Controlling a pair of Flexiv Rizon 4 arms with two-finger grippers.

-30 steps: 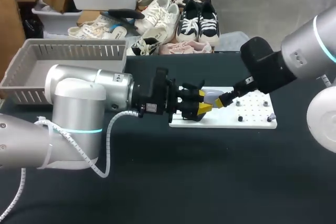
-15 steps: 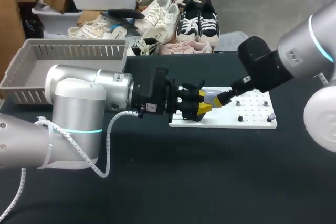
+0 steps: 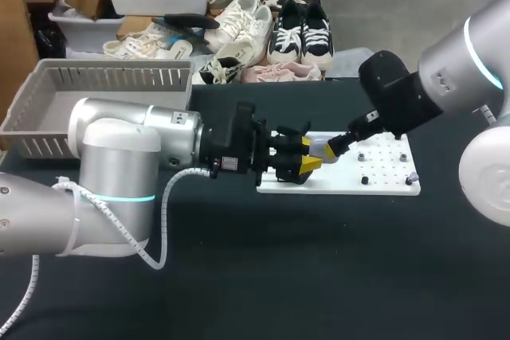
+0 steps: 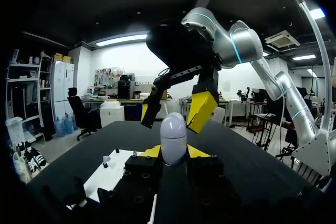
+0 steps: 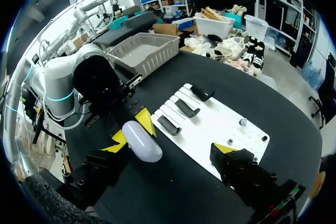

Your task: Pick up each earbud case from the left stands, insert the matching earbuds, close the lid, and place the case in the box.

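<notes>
A smooth, glossy white egg-shaped earbud case (image 4: pixel 173 139) is standing clamped between the yellow tips of the left gripper (image 4: pixel 174 153); the right gripper (image 4: pixel 170 124) is hanging spread wide above it, holding nothing

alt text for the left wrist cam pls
The left gripper holds a closed white earbud case upright between its yellow tips. The right gripper hangs open just beyond the case's top, over the black table; a white board lies beside.
</notes>
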